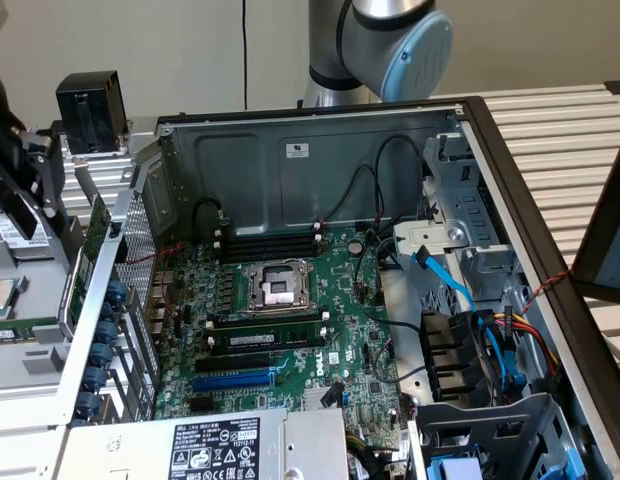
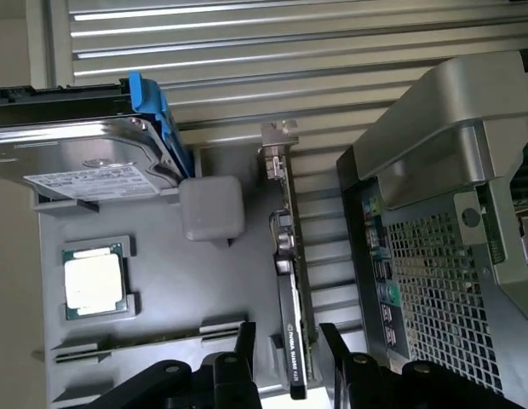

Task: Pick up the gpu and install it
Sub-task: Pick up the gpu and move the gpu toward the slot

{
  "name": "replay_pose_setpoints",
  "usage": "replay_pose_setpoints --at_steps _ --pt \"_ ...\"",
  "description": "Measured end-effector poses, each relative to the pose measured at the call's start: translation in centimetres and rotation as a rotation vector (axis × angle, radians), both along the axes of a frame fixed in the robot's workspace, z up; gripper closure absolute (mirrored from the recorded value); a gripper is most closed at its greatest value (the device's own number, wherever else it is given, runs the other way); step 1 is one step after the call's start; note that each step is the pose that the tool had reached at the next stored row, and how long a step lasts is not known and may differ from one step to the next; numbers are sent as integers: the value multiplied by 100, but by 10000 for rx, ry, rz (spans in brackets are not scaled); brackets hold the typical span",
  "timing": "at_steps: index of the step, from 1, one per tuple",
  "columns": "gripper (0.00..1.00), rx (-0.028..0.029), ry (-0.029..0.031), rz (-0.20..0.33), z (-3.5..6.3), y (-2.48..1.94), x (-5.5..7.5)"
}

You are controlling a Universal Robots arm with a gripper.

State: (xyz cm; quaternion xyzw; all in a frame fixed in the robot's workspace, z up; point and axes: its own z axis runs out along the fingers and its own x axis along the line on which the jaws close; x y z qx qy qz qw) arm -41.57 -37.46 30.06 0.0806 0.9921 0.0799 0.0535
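- The gpu (image 2: 291, 290), a slim card with a black shroud and a silver end bracket (image 2: 278, 145), is stood on its long edge in a grey tray (image 2: 204, 290). It is set along the tray edge nearest the computer case (image 2: 434, 290).
- The claw (image 2: 287, 345) is placed over the card end opposite the bracket. It is released and spread wide.
- One of its black fingers (image 2: 243, 341) is seen on each side of the card, so the card is straddled but not clamped, and nothing is grasped.
- Just beside the card, toward the tray's middle, a pale grey block (image 2: 211, 209) is seated.
- Further toward the tray's opposite edge, a processor chip (image 2: 94, 281) is laid flat in a square recess, with a long narrow memory module near it at the claw end of the tray.
- A hard drive (image 2: 85, 166) with a blue carrier (image 2: 157, 119) is set at the tray end where the silver bracket is.
- The tray is carried on a slatted metal tabletop (image 2: 289, 51).
- In the exterior view the case is seen lying open, with a green motherboard (image 1: 320, 290) exposed inside and the robot arm (image 1: 390, 40) behind its far wall.
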Motion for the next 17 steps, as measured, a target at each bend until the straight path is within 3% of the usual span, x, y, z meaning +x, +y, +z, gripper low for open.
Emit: replay_pose_setpoints --at_steps 3,9,11,14,15,17 --pt "58 61 2 -10 -54 -8 35" --pt "58 243 0 -17 -159 -45 52" --pt "58 334 -3 -17 -187 -58 64" --pt "58 523 1 -17 -218 -74 80" --pt "58 567 1 -19 -234 -81 81" --pt "58 595 0 -21 -270 -88 83"
